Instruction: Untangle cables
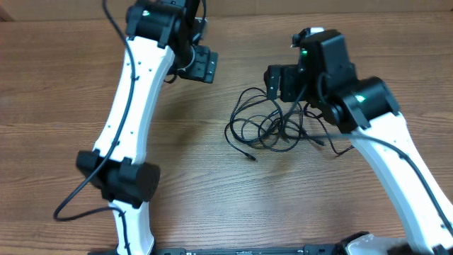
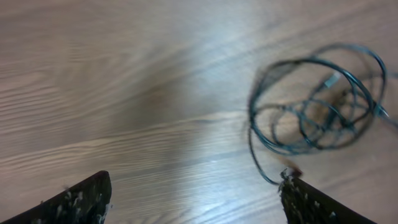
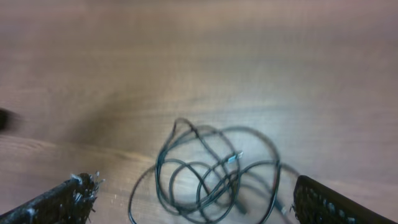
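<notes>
Tangle of thin black cords (image 1: pixel 272 124), centre-right (likely light, floppy): pinch an outer loop; left gripper (image 2: pixel 194 186) and right gripper (image 3: pixel 194 186) gape wide, empty.

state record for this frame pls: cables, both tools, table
cables: thin black loops in one tangled pile, lying on the table
left tool: open, empty, over bare wood beside the pile
right tool: open, nothing held, above the pile
table: wood grain
task status: tangle not yet undone
</notes>
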You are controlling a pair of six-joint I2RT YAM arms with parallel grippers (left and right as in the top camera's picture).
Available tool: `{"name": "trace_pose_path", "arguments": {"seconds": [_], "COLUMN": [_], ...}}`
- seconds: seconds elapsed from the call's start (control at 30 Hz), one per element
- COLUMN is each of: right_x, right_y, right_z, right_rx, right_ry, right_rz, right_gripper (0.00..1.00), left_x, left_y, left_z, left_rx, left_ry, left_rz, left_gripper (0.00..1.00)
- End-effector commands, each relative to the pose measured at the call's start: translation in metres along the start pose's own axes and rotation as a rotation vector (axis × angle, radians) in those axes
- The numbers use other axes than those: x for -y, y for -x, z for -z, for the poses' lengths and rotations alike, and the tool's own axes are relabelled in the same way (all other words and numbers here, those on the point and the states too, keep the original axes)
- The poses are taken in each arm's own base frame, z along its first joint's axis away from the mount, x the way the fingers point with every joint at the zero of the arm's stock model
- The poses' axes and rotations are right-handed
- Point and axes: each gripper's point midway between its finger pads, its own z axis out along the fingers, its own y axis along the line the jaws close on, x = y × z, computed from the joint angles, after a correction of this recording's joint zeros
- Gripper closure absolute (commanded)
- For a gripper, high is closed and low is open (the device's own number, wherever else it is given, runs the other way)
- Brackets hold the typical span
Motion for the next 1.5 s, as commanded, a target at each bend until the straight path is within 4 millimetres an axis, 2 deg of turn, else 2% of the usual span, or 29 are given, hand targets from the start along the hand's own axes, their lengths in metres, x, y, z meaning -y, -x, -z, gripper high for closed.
{"name": "trace_pose_path", "arguments": {"seconds": [0.0,0.17,0.27,0.33,0.4,0.53,0.67,0.83,0.87,0.9,0.93,1.03,1.1,1.17,1.2,1.3,1.4,1.47], "right_x": [-0.016,-0.033,-0.046,-0.048,-0.034,0.003,0.023,0.048,0.050,0.051,0.052,0.055,0.054,0.046,0.033,0.015,-0.005,-0.018], "right_y": [-0.021,-0.051,-0.067,-0.074,-0.074,-0.057,-0.052,-0.056,-0.059,-0.061,-0.065,-0.069,-0.058,-0.035,-0.008,0.040,0.077,0.093], "right_z": [-0.028,-0.071,-0.097,-0.117,-0.136,-0.170,-0.203,-0.234,-0.238,-0.240,-0.243,-0.243,-0.231,-0.204,-0.173,-0.108,-0.039,0.004], "right_rx": [-0.121,-0.275,-0.330,-0.331,-0.291,-0.190,-0.171,-0.185,-0.194,-0.203,-0.217,-0.238,-0.225,-0.188,-0.133,-0.013,0.090,0.143], "right_ry": [0.074,0.126,0.151,0.138,0.060,-0.127,-0.154,-0.175,-0.165,-0.149,-0.135,-0.117,-0.130,-0.135,-0.121,-0.095,-0.024,0.035], "right_rz": [-0.054,-0.158,-0.160,-0.105,-0.021,0.155,0.299,0.319,0.311,0.304,0.295,0.263,0.251,0.254,0.249,0.177,0.150,0.152], "right_gripper": [0.00,0.00,0.00,0.00,0.00,0.01,0.00,0.00,0.04,0.44,0.96,0.96,0.96,0.96,0.96,0.96,0.96,0.96], "left_x": [-0.026,-0.027,-0.027,-0.028,-0.029,-0.028,-0.021,-0.018,-0.018,-0.018,-0.019,-0.020,-0.020,-0.020,-0.019,-0.019,-0.018,-0.018], "left_y": [0.001,-0.011,-0.021,-0.028,-0.035,-0.046,-0.047,-0.048,-0.048,-0.048,-0.048,-0.048,-0.048,-0.047,-0.046,-0.040,-0.037,-0.034], "left_z": [0.071,0.120,0.139,0.144,0.144,0.140,0.138,0.139,0.139,0.139,0.139,0.139,0.139,0.139,0.139,0.136,0.128,0.118], "left_rx": [0.191,0.305,0.336,0.333,0.312,0.260,0.250,0.250,0.250,0.250,0.250,0.251,0.251,0.252,0.256,0.263,0.246,0.218], "left_ry": [0.109,0.088,0.076,0.075,0.079,0.070,0.031,0.017,0.017,0.018,0.019,0.026,0.028,0.028,0.027,0.028,0.035,0.040], "left_rz": [0.084,0.107,0.116,0.125,0.124,0.113,0.106,0.103,0.103,0.099,0.095,0.089,0.076,0.074,0.074,0.064,0.026,0.013], "left_gripper": [0.12,0.06,0.04,0.04,0.04,0.04,0.04,0.03,0.03,0.03,0.03,0.02,0.02,0.01,0.00,0.00,0.02,0.04]}}
